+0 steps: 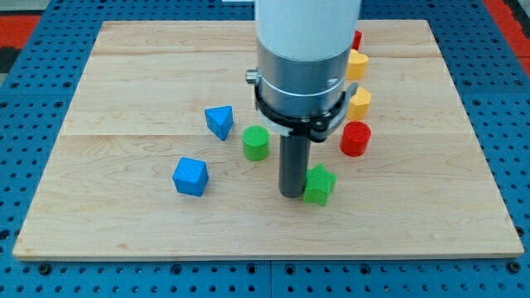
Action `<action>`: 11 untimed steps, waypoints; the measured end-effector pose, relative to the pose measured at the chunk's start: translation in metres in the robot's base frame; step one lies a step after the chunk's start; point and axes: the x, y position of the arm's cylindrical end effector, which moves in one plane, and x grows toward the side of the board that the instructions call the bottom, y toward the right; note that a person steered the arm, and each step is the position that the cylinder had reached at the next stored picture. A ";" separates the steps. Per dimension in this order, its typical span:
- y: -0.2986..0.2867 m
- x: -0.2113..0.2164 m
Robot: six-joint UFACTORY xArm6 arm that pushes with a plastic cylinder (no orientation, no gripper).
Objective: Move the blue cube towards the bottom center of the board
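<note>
Counter (124, 74): pale wooden board on a blue pegged base. Contents listed from the view's left to the view's right.

1. Blue cube (190, 176). The task's item. Sits left of centre in the lower half of the board, apart from every other block. Bright blue, sharp-edged, turned a little so one corner faces the view's bottom; top face lighter than the sides. Looks intact and free to slide.
2. Blue triangular block (219, 122). Up and to the right of the cube, near but not touching.
3. Green cylinder (256, 142). Upright, just left of my rod.
4. My tip (290, 195). Dark rod below a wide grey and white housing, down on the board near bottom centre. Well to the right of the cube.
5. Green star-shaped block (319, 184). Touching or nearly touching the tip's right side.
6. Red cylinder (355, 138), with two yellow blocks (359, 103) (356, 63) stacked up the view behind it, and a red block (357, 39) partly hidden at the top; their shapes are unclear.

Hand: none fitted; a plain rod, so nothing opens, closes or holds.

Progress, as I judge it: little shows as done. The cube lies left of bottom centre. Remaining: bring the tip round to the cube's upper left, then push it rightwards and slightly downwards.
</note>
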 end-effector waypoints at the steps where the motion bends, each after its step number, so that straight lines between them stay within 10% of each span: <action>1: 0.023 0.000; 7: -0.143 -0.050; 11: -0.149 0.008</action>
